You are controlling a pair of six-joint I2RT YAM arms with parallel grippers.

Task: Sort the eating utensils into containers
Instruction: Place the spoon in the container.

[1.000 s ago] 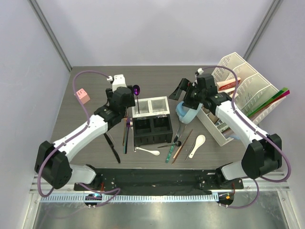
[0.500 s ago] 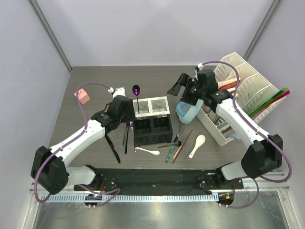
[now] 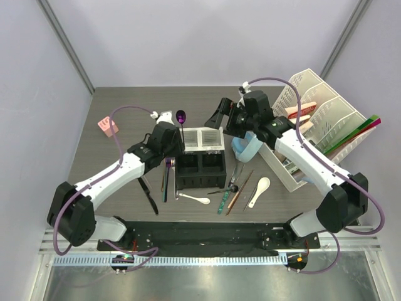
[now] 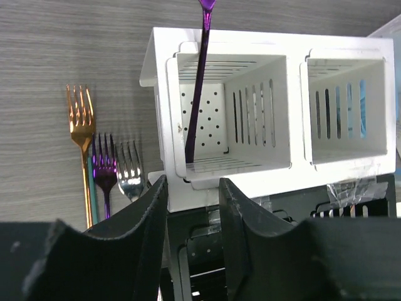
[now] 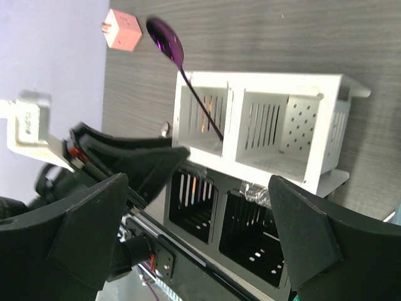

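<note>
- My two pincers are crowded over the same caddy. If either swings inward, my wrists could knock together above it.
- The purple spoon stands just ahead of my left pincer, in the caddy's left white-rimmed slot. It leans against the rim, so a brush from a finger could tip it out.
- My left fingers hang above the caddy's left side. I judge that a push down there would shove the whole box rather than reach anything.
- My left pincer is half-parted, with nothing between its fingers.
- My right pincer is spread wide and empty, with the spoon beyond its left finger.
- The copper fork, purple fork and silver fork lie flat on the table to the left of my left pincer, unsorted.
- More cutlery, including a white soup spoon, lies on the table behind my right pincer, towards my bases.
- My left arm stretches forward with its wrist bent down at the caddy's left side.
- My right arm arches out and reaches leftward across the caddy's far edge.
</note>
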